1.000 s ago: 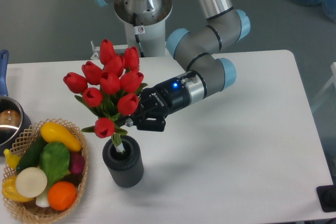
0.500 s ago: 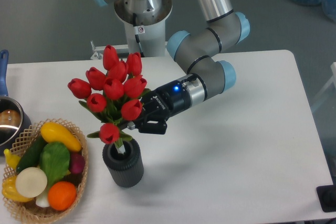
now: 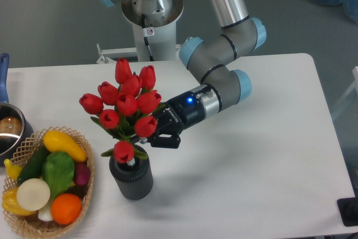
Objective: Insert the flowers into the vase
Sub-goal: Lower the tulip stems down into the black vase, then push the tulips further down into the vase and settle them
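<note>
The flowers point(image 3: 127, 104), a bunch of red tulip buds with green leaves, stand tilted over the vase point(image 3: 132, 178), and their stems reach down into its mouth. The vase is a short dark grey ribbed cylinder near the table's front left. My gripper point(image 3: 150, 137) comes in from the right, just above the vase's rim, and is shut on the stems below the buds. Leaves and the lowest bud hide the fingertips and the stems' ends.
A wicker basket point(image 3: 84, 201) of toy vegetables sits just left of the vase at the front left corner. A steel pot point(image 3: 6, 132) with a blue handle is at the left edge. The arm's base point(image 3: 152, 12) stands behind the table.
The gripper has moved down and slightly right with the flowers, lowering the stems deeper into the vase; the lowest bud now sits just above the rim.
</note>
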